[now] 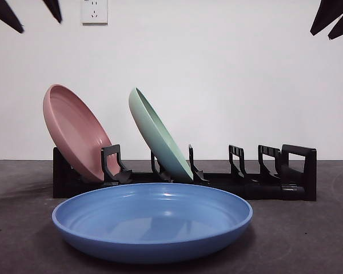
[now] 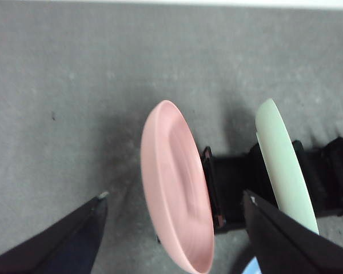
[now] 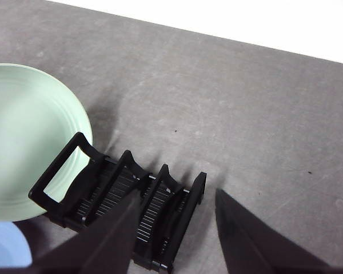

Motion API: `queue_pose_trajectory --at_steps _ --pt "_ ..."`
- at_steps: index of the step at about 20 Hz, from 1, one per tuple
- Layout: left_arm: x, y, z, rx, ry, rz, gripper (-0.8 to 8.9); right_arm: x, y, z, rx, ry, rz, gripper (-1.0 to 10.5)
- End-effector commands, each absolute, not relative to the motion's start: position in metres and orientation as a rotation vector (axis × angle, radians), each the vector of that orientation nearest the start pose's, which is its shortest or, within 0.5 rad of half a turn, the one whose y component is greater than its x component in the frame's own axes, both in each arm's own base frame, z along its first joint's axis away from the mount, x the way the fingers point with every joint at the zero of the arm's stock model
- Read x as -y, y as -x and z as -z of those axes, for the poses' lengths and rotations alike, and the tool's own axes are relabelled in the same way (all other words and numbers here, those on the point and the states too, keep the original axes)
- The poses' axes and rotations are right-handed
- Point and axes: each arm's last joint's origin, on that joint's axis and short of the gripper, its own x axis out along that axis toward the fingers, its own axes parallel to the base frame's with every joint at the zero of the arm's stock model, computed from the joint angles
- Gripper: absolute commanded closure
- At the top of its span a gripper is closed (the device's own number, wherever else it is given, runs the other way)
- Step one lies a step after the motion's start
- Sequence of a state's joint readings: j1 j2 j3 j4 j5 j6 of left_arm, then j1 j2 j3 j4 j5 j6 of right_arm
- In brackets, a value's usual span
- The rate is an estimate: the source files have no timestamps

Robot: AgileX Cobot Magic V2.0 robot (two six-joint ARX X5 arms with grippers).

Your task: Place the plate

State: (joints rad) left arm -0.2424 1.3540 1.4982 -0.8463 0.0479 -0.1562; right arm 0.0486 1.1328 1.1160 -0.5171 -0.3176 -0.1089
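Blue plate [image 1: 152, 220] flat on the grey worktop [image 1: 308, 240], just in front of the black rack [image 1: 286, 177]. Pink plate [image 1: 75, 131] leaning in the rack's end slot, green plate [image 1: 158, 137] tilted the same way a couple of slots along; remaining slots toward the other end bare. Wall socket [image 1: 94, 11] high behind. Left claw [image 2: 174, 211] spread wide, hanging above the pink plate, touching nothing. Right claw [image 3: 177, 205] partly closed, poised over the bare end of the rack, holding nothing. Both seen only as dark tips at the front view's top corners, well clear of the blue plate.
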Motion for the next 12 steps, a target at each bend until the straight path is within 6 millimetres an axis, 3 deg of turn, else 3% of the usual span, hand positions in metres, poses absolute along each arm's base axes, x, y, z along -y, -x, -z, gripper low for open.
queue_pose_trajectory --at_steps 1,7,12 --pt "0.080 -0.287 -0.398 -0.804 0.058 0.202 4.43 -0.021 -0.238 -0.352 -0.504 0.012 -0.380 7.4" --pt "0.113 -0.338 -0.388 -0.982 -0.070 0.114 4.44 -0.021 -0.238 -0.353 -0.507 -0.005 -0.373 7.4" --pt "0.121 -0.363 -0.361 -1.085 -0.153 0.027 4.43 -0.021 -0.238 -0.352 -0.508 -0.008 -0.371 7.4"
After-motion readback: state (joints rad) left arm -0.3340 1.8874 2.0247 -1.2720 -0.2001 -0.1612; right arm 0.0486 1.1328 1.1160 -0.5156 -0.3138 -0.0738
